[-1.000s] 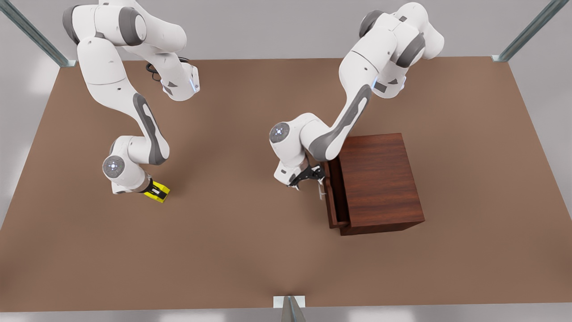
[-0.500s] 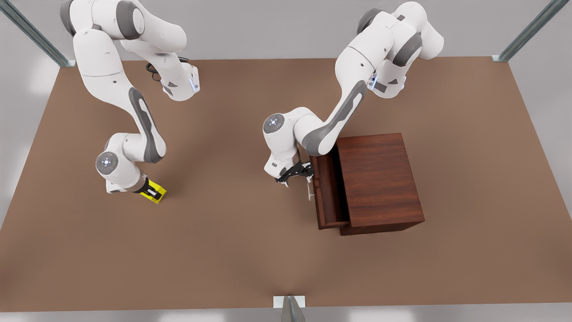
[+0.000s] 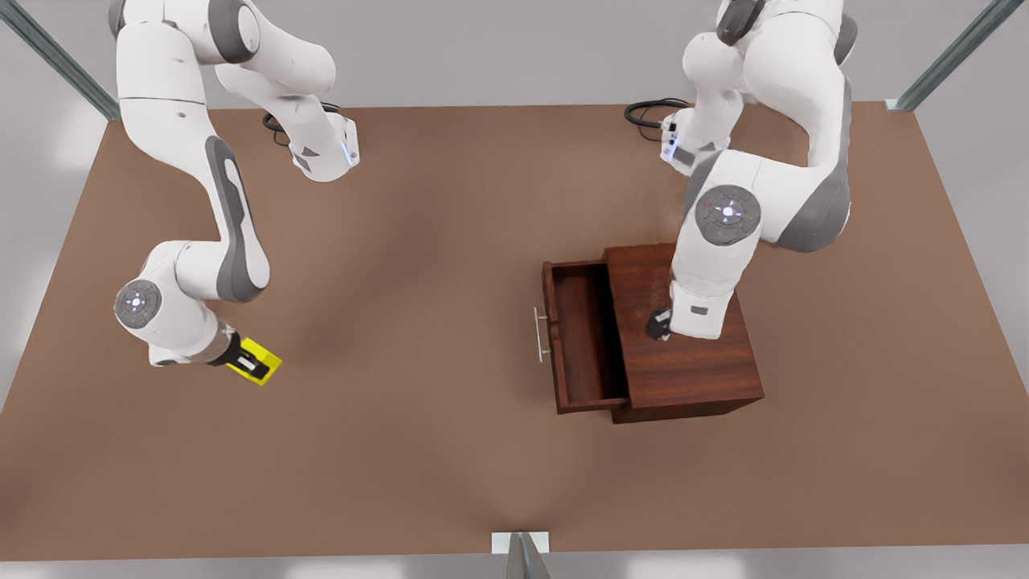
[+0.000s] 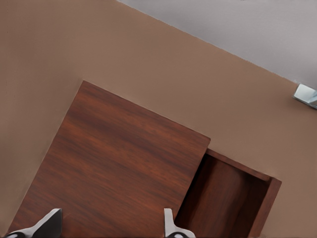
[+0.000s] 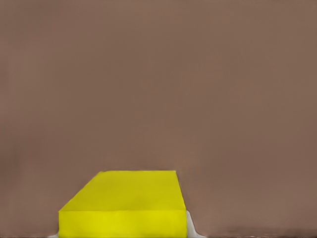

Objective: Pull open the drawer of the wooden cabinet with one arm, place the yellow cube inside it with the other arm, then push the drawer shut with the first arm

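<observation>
While the drawer (image 3: 585, 334) stands pulled out of the wooden cabinet (image 3: 683, 338) toward the front view's left, its tray is bare inside, w/ the slim silver handle (image 3: 539, 334) on the front panel and nothing touching it. The cabinet sits on the brown table (image 3: 418, 450) at the front view's right of centre. In the left wrist view the cabinet top (image 4: 119, 168) and the open drawer (image 4: 228, 203) lie below the camera, and the left gripper's two pale fingertips (image 4: 171, 225) show spread well apart, w/ nothing between them. The left gripper (image 3: 659, 326) hangs above the cabinet top near its drawer-side edge, the arm folded over the cabinet from the far side of the table; in the front view the wrist hides most of it. The yellow cube (image 3: 256, 361) is well apart from the cabinet, at the front view's left, clamped in the right gripper (image 3: 248, 361), black fingers on opposite faces. Whether the cube is resting on the table or just above it can't be told. In the right wrist view the cube (image 5: 124, 206) sits right at the gripper, w/ plain brown table beyond. Metal frame posts (image 3: 56, 56) stand at the table's far corners, and a black cable (image 3: 647, 112) lies by the left arm's base.
</observation>
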You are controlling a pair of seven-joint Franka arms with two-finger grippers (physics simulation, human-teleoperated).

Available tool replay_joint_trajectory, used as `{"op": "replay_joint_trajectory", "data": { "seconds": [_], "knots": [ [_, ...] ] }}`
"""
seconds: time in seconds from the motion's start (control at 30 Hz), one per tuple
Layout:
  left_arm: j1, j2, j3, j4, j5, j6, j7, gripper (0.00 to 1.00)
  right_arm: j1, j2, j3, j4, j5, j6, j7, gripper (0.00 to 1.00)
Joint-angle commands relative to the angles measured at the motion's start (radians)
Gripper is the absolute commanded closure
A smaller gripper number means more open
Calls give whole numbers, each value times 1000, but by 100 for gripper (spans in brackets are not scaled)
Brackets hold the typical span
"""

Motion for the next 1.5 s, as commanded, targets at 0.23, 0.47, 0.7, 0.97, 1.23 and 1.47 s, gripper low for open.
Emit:
{"op": "replay_joint_trajectory", "data": {
  "seconds": [0.23,0.47,0.7,0.97,1.23,1.47],
  "knots": [
    [273,-187,37,-211,-147,4,1056,0,171,40,295,309,39,-352,1038,27],
    [327,-188,38,-207,-190,-59,1046,0,398,253,291,651,39,-362,1439,27],
    [324,-187,31,-203,-179,-58,1046,0,517,376,263,797,39,-344,1644,26],
    [327,-187,31,-210,-188,-61,1046,0,589,482,262,903,39,-220,1783,26],
    [311,-184,28,-213,-188,-59,1017,0,638,562,259,954,39,-114,1849,26],
    [285,-184,26,-216,-174,-56,1017,0,662,605,242,981,39,-65,1871,12]
  ]
}}
